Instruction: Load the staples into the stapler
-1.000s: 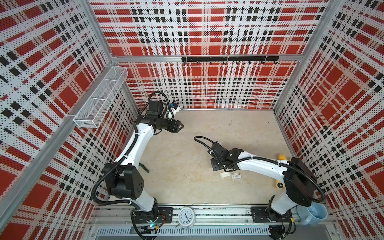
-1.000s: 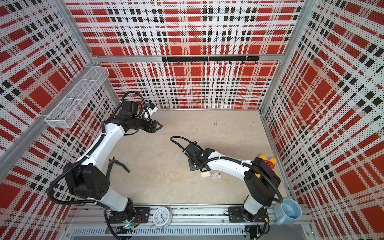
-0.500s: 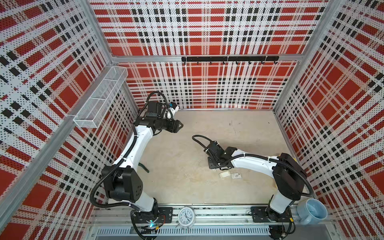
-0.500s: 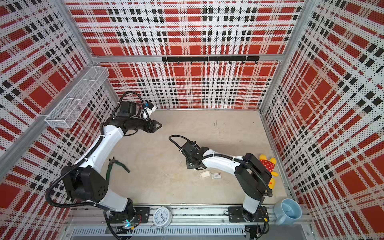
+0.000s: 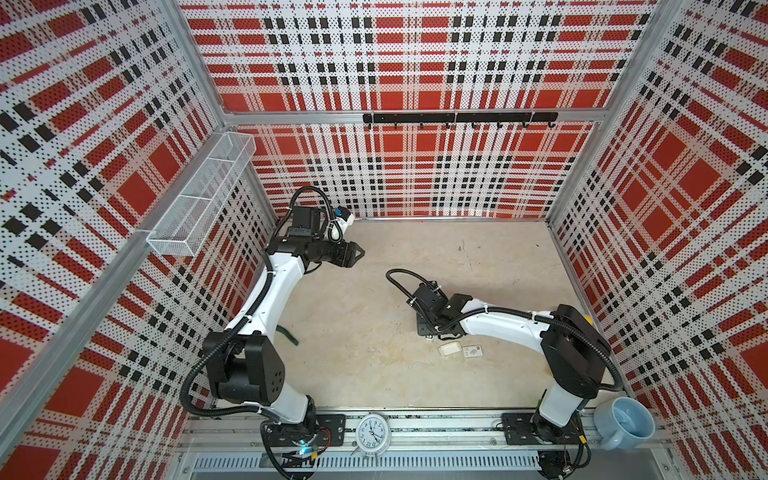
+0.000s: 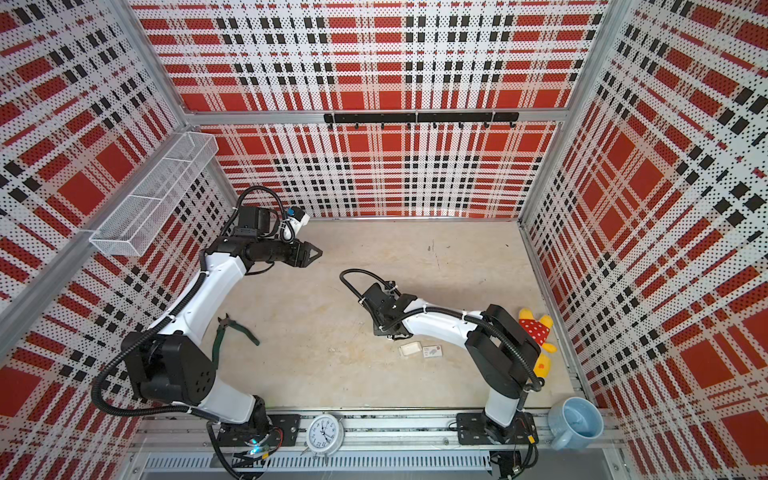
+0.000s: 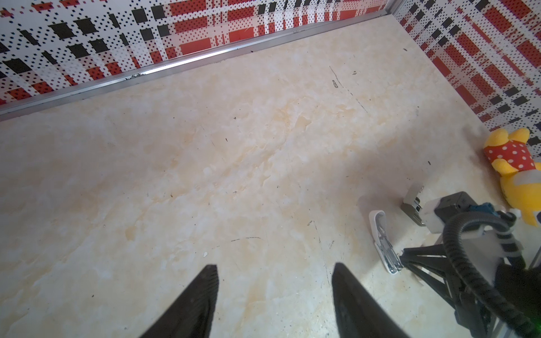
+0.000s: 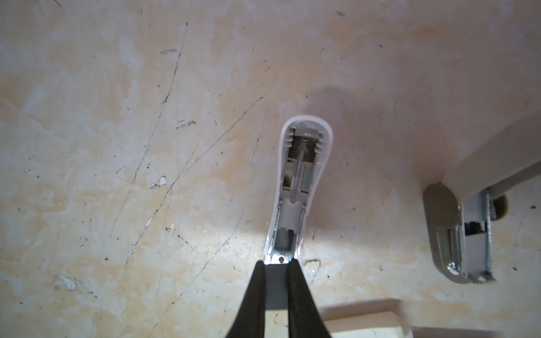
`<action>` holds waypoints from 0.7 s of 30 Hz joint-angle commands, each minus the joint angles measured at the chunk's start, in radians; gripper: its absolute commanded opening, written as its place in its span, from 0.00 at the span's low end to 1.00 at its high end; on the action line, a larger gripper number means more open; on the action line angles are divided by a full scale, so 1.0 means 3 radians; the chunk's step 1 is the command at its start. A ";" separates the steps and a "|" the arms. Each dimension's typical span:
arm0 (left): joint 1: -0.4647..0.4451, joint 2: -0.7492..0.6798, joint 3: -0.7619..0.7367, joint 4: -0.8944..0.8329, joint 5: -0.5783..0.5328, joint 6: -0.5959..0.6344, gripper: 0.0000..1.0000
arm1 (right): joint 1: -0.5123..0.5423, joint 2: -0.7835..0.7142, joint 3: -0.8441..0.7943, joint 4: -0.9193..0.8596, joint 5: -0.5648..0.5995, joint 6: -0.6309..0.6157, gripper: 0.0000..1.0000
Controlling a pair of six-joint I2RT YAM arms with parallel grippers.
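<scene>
On the mottled beige table (image 8: 117, 146), the stapler (image 8: 295, 181) is laid open, spring side up. At its near end, a strip of staples is pinched by the nearly closed right gripper (image 8: 276, 264), presumably for loading. The staples show grey between the fingers. A white tray (image 8: 366, 324) lies just behind that gripper's tips, judged within easy reach. The left gripper (image 7: 273, 266) is held half-wide and empty, well away, likely to leave room.

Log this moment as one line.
left gripper: open, empty | right gripper: shut on staples | stapler: inner spring exposed | white tray: on table
</scene>
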 commanded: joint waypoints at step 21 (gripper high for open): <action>0.0080 -0.0044 -0.0037 0.0088 0.0155 -0.0070 0.65 | -0.0064 0.0039 -0.0181 0.0346 0.0056 0.0188 0.13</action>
